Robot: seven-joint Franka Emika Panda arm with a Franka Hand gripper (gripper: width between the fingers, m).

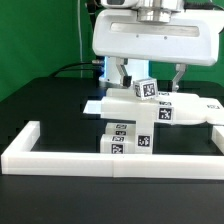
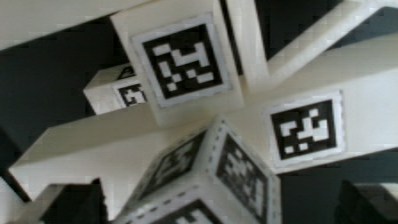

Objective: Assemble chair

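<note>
a: status on the chair build?

b: mid-assembly, as i read it. the chair [image 1: 130, 128] parts are bunched at the centre of the worktop [image 1: 40, 105]. they sit just behind the border rail [image 1: 110, 158], which crosses at 6 o'clock in the exterior view. lower blocks are stacked and a long slab [image 1: 190, 110] runs out toward 3 o'clock. a small tagged block [image 1: 147, 88] sits at the stack's 12 o'clock.

a: gripper?

b: the gripper [image 1: 150, 82] hangs right over that top block, jaws apart, one finger each side. in the wrist view the fingertips [image 2: 57, 205] are dark shapes at the frame edge. there are black gaps between them and the parts, so it's clamped on nothing as far as i can see.

a: which step then?

b: my guess is it's lining up to take the top block, or to seat it. the next move calls for centring on the block and squaring the jaws to its flat faces. then come straight down and close. the stack looks loose to me, so a sideways nudge could shift it.

a: blind spots?

b: several.
- the arm's white body fills 12 o'clock of the exterior view and hides whatever lies behind the stack.
- i can't tell whether the parts are joined or just resting on each other.
- the wrist view is soft and cropped. tags are readable as tags, but i can't match each face to a part.
- there's a flat white piece [image 1: 93, 105] at the stack's 9 o'clock. i can't tell if it's a chair part or not.
</note>
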